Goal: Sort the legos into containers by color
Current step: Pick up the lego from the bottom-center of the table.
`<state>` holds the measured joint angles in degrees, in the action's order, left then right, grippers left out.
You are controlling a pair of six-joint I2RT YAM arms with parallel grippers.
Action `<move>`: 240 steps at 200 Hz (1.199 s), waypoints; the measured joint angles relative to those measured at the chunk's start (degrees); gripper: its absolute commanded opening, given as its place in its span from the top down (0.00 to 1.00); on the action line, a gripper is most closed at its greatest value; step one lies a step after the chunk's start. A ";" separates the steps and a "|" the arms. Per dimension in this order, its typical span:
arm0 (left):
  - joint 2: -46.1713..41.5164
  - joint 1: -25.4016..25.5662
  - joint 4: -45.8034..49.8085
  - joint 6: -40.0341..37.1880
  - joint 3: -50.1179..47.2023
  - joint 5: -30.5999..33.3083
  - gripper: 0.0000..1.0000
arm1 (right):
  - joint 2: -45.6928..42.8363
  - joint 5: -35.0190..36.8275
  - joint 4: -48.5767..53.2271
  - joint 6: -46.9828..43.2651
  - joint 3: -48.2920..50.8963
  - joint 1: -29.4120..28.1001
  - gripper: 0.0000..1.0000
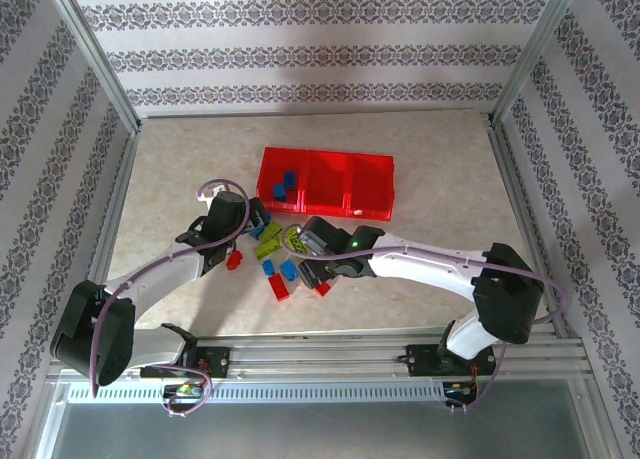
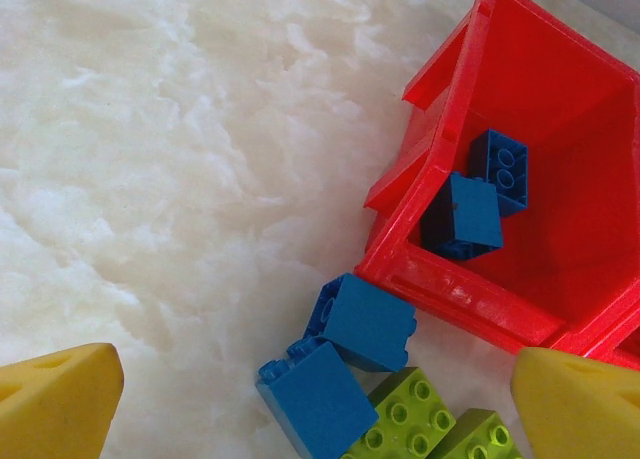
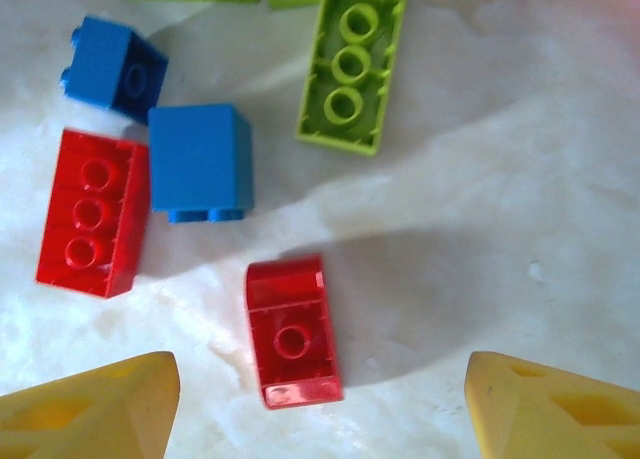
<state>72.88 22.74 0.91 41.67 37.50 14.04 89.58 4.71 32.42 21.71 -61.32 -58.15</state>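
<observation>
Studded legos (image 3: 292, 334) — blue, red, lime, translucent red three-compartment tray (image 1: 370, 184)

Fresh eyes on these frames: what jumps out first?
The translucent red tray in the middle of the table, with two blue bricks in its left compartment. Nearer the arms, loose blue, red and lime legos lie scattered. The right tool hangs open above a small red brick.

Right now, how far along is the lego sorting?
Done: blue bricks lie in the left compartment of the tray. In hand: nothing; the left gripper and right gripper are open, the right above a small red brick. Left: other blue bricks, red bricks and green bricks loose on the table.
</observation>
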 measured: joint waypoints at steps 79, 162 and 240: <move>-0.28 0.00 0.13 0.00 0.00 0.20 0.00 | 9.46 -4.17 0.76 0.94 -0.24 -0.87 0.28; -0.31 -0.35 0.15 0.00 0.00 0.63 0.00 | 12.33 -4.07 1.86 0.90 -1.86 -0.87 0.33; -0.31 -0.37 0.15 0.00 0.00 0.85 0.00 | 13.40 -3.93 1.88 0.90 -1.95 -0.83 0.43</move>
<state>72.58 22.37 1.06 41.67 37.50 14.90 102.98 0.78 34.30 22.61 -63.26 -58.98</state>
